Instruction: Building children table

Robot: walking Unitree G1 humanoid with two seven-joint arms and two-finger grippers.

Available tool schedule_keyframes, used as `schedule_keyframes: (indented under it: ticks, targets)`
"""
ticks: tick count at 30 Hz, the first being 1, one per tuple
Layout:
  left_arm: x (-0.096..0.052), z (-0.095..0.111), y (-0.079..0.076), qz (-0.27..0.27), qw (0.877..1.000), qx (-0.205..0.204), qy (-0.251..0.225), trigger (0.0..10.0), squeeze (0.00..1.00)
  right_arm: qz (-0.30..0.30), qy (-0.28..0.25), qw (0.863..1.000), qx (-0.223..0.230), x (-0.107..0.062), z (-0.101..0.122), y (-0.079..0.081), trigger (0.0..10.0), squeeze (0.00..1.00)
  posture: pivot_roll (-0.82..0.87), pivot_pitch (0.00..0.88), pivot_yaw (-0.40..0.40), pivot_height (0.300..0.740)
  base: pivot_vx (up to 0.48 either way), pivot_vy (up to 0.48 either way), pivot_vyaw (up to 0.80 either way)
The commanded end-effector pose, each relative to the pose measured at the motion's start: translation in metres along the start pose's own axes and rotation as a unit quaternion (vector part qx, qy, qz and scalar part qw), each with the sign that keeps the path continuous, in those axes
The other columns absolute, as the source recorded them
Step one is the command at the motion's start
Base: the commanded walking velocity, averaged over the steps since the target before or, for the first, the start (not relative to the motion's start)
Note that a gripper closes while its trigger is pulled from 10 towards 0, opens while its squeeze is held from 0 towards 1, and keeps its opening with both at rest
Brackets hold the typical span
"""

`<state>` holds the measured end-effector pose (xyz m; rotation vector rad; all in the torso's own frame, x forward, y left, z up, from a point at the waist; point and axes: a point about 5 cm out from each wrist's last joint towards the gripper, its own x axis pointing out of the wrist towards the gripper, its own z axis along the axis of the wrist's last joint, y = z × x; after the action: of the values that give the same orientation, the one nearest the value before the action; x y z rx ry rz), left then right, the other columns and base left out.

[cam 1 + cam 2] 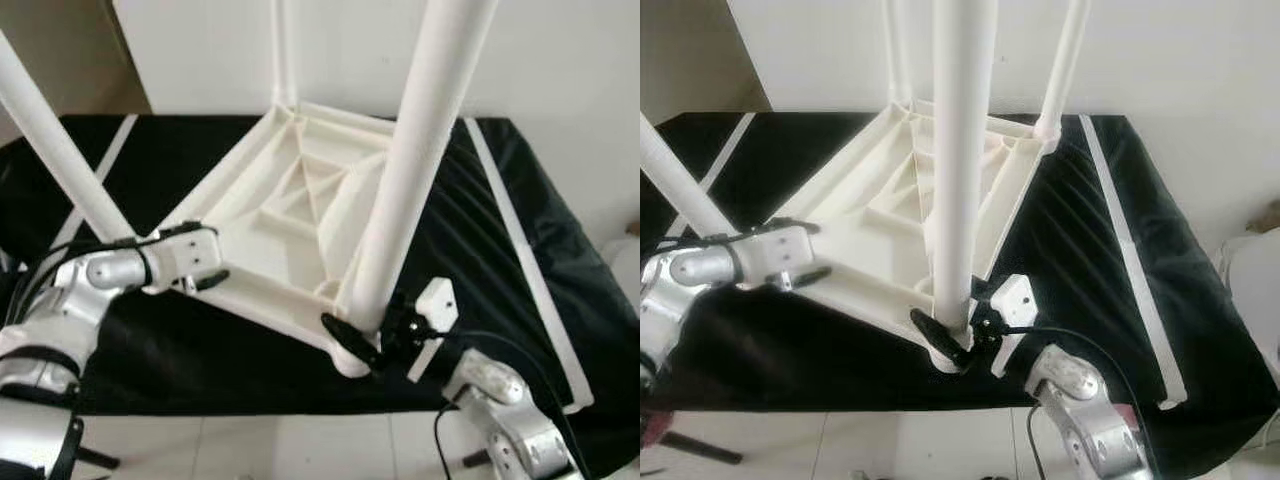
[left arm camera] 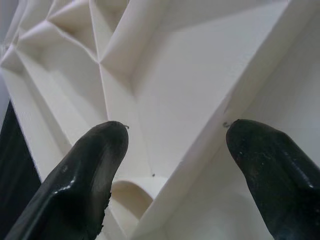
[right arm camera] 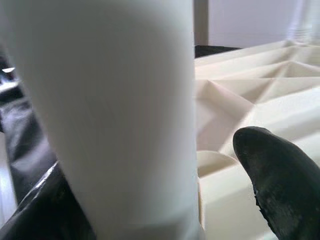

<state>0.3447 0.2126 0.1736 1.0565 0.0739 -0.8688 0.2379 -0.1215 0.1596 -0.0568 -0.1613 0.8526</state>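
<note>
Black cloth (image 1: 500,260) with white stripes covers worktop; white wall (image 1: 560,60) behind. White children table (image 1: 290,220) lies upside down on cloth, ribbed underside up, legs pointing upward. Left leg (image 1: 60,150) rises at table's left corner. Left gripper (image 1: 200,262) at that corner's near edge, fingers (image 2: 85,175) apart, straddling rim rib. Near leg (image 1: 410,170) stands in front corner socket, blocking view of ribs behind. Right gripper (image 1: 365,345) at near leg's base, fingers either side of it, touching.
</note>
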Motion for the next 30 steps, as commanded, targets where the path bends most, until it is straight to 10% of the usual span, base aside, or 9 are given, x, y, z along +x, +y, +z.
schedule_keyframes:
  ticks: [1,12,21,30]
  targets:
    - [-0.011,-0.026,-0.045,-0.236,0.969,-0.048,0.058,10.0,0.00,-0.049,0.039,0.998,0.004,-0.016,-0.012,-0.017,10.0,0.00,-0.11,0.156,0.045,0.740,0.000,0.000,0.00]
    - [-0.017,0.003,-0.073,-0.310,0.947,-0.082,-0.014,10.0,0.00,-0.152,0.042,0.987,-0.032,-0.032,-0.009,-0.055,10.0,0.00,-0.11,0.162,0.049,0.740,0.000,0.000,0.00]
    - [0.005,0.045,-0.033,-0.150,0.978,-0.091,-0.108,10.0,0.00,-0.207,0.027,0.977,-0.044,-0.029,-0.006,-0.074,10.0,0.00,-0.11,0.157,0.045,0.740,0.000,0.000,0.00]
    - [0.006,0.060,-0.019,-0.095,0.976,-0.129,-0.147,10.0,0.00,-0.208,0.020,0.977,-0.041,-0.029,-0.007,-0.068,10.0,0.00,-0.12,0.159,0.041,0.740,0.000,0.000,0.00]
